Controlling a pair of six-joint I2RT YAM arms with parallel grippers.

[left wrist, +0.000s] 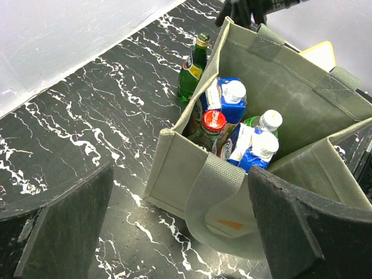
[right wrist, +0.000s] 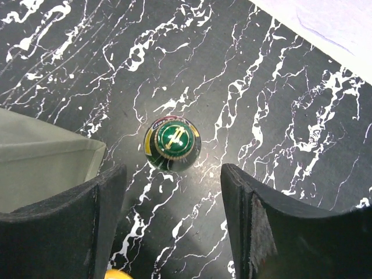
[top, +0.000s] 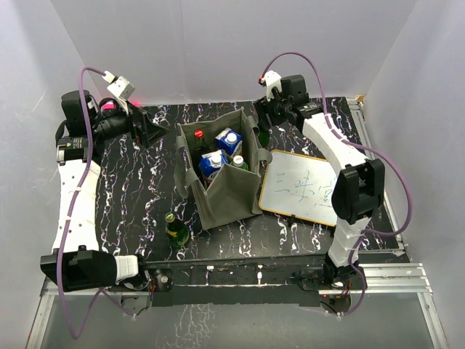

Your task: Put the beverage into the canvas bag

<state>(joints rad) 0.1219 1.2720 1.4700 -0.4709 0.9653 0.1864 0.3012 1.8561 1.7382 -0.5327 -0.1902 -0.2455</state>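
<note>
The right gripper [right wrist: 172,180] is seen with its black padded fingers [right wrist: 75,226] spread apart and nothing clasped between them. Just ahead of the fingertips, centred on the gap and untouched by either pad, a dark green glass bottle [right wrist: 172,142] is viewed from above; a gold emblem is printed on its green cap, but it cannot be read. The bottle stands upright on the black white-veined marble-patterned table [top: 138,189], just beside the far right corner of the boxy olive-grey canvas bag [top: 232,193], outside it.

The left gripper [left wrist: 180,174] is held fully spread and empty at the far left, aimed at the bag and apart from it.

Inside the bag, two blue-and-white cartons with white caps [left wrist: 232,99], a red-capped bottle [left wrist: 213,122] bearing white script too small to be read, and a white-capped green bottle [left wrist: 268,121] are packed upright. A second green glass bottle [top: 175,229] stands near the bag's near left corner. On a yellow-framed whiteboard [top: 305,185] lying right of the bag, blue handwriting is visible but illegible.
</note>
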